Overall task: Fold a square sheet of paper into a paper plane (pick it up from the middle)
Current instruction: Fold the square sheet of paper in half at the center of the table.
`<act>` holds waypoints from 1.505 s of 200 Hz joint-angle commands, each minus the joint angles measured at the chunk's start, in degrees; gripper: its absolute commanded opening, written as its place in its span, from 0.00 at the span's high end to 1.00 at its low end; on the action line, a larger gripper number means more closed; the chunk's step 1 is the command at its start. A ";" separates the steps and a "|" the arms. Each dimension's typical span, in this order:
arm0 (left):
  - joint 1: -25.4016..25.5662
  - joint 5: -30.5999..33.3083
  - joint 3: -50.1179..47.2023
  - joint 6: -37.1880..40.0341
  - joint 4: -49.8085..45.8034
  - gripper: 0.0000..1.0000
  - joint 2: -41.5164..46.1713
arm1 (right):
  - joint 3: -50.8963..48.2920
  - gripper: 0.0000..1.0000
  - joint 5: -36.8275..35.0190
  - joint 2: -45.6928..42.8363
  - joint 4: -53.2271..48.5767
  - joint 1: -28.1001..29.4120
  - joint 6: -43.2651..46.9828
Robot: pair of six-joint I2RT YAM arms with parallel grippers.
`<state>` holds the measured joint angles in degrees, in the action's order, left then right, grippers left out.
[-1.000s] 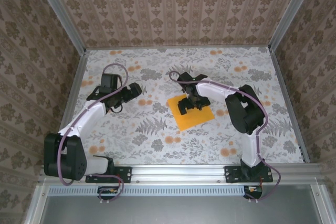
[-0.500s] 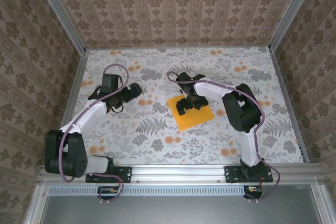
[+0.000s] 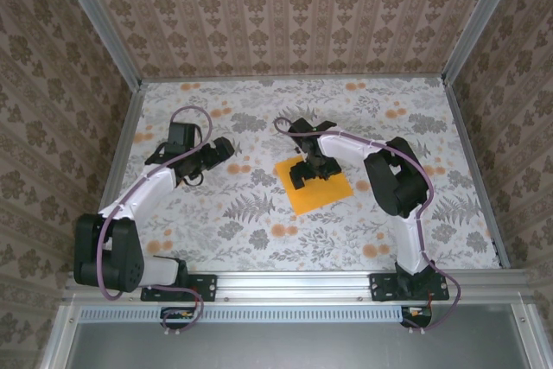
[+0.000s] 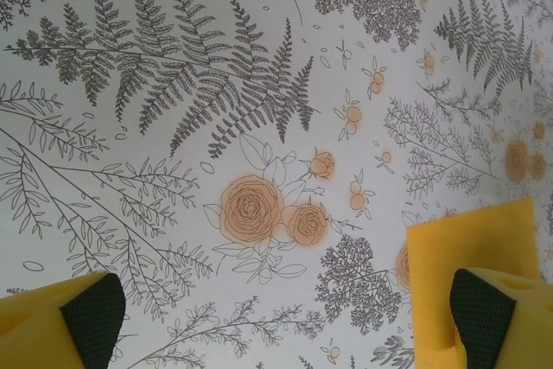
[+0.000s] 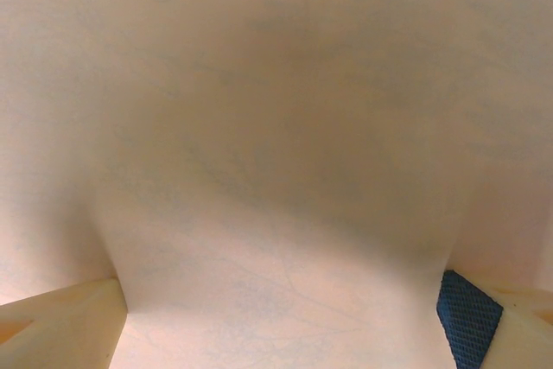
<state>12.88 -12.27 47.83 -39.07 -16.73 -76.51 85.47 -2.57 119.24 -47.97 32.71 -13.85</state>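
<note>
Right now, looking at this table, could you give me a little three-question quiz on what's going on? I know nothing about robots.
1. Fill the gap: the open left hand hangs over the white floral-printed ____.
2. Which hand is above the plain orange-yellow square sheet of paper? A) left hand B) right hand C) both
3. True or false: the sheet is in the shape of a pointed dart.

Key: 1 cloth; 2 B; 3 false, it lies flat and square.
</note>
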 commanded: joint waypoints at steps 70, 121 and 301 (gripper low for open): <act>0.21 -1.70 -1.46 -0.63 0.46 0.00 0.76 | -2.89 0.17 -0.11 2.13 -0.23 -0.72 -2.28; 0.28 -3.98 -3.91 -3.31 2.64 0.03 1.51 | -9.90 0.44 17.70 -9.53 11.88 -0.72 -8.74; 10.90 -10.78 -8.70 -9.94 17.59 0.14 -1.17 | -27.46 0.26 21.16 -18.40 31.10 -1.09 -19.17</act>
<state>22.87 -22.74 39.48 -48.05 -1.72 -76.88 57.52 23.38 101.65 -11.73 31.77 -36.99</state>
